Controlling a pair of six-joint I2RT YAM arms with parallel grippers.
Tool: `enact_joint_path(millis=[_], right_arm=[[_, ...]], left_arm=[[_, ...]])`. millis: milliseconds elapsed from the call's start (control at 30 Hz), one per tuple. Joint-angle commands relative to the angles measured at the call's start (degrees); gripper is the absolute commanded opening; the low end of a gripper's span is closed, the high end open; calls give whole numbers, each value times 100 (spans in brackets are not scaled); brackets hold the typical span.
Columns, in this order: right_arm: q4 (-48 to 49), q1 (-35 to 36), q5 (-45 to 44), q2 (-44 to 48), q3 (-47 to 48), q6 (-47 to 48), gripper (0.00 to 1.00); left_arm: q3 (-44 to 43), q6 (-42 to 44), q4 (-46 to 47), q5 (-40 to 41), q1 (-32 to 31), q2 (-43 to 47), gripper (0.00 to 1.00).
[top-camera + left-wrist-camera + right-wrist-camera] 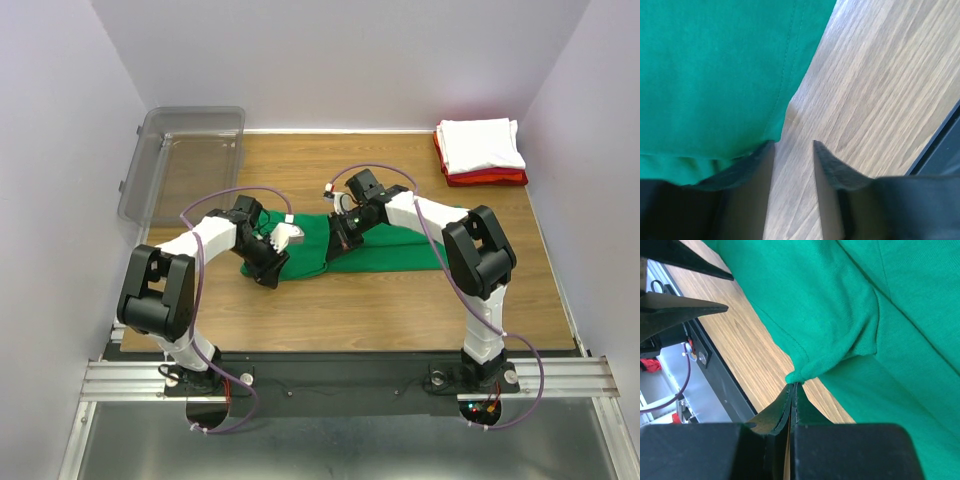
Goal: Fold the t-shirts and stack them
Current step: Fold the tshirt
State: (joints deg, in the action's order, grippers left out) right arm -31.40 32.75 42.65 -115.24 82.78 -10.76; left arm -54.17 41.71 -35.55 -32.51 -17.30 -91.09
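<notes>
The bright green t-shirt [380,250] lies spread across the middle of the wooden table [400,300]. My right gripper [345,236] is shut on a pinched fold of its hem [802,371] and holds it lifted above the wood. My left gripper [272,268] is open at the shirt's left end, its jaws over bare wood with the green cloth [715,75] resting against the left finger [747,165]. The white t-shirt [480,145] lies folded on top of the folded red t-shirt [490,178] at the back right corner.
A clear grey plastic bin [185,160] stands at the back left of the table. Black mounting rail [350,375] runs along the near edge. White walls close in on three sides.
</notes>
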Motion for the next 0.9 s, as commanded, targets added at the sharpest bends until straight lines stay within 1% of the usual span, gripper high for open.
enact_joint_path(millis=[0,33,167,333,433,533,567,633,667,733,767,867], right_arm=[[151,47,103,195,177,13,0],[151,47,94,204,177,4,1],[151,47,111,177,168,4,0],[151,47,112,160,159,13,1],[151,47,155,142,159,4,1],[151,47,138,142,159,13,1],[151,47,147,151,168,4,1],[151,47,173,168,168,4,1],[151,47,182,160,177,4,1],[151,47,226,177,185,4,1],[143,47,235,195,186,4,1],[134,38,217,344,221,13,1]], left_arm=[[-94,-58,-119,87,16,-146,51],[-94,-84,-93,105,16,-146,56],[-76,-295,127,324,-10,-207,63],[-49,-418,347,447,-98,-313,62],[-119,-506,452,483,-116,-409,58],[-164,-524,479,448,-142,-462,47],[-155,-524,479,448,-151,-445,39],[-155,-515,470,430,-160,-419,28],[-155,-515,479,421,-151,-392,16],[-172,-541,426,395,-151,-287,4],[-173,-533,330,377,-151,-243,0],[-260,-498,93,237,-125,11,0]])
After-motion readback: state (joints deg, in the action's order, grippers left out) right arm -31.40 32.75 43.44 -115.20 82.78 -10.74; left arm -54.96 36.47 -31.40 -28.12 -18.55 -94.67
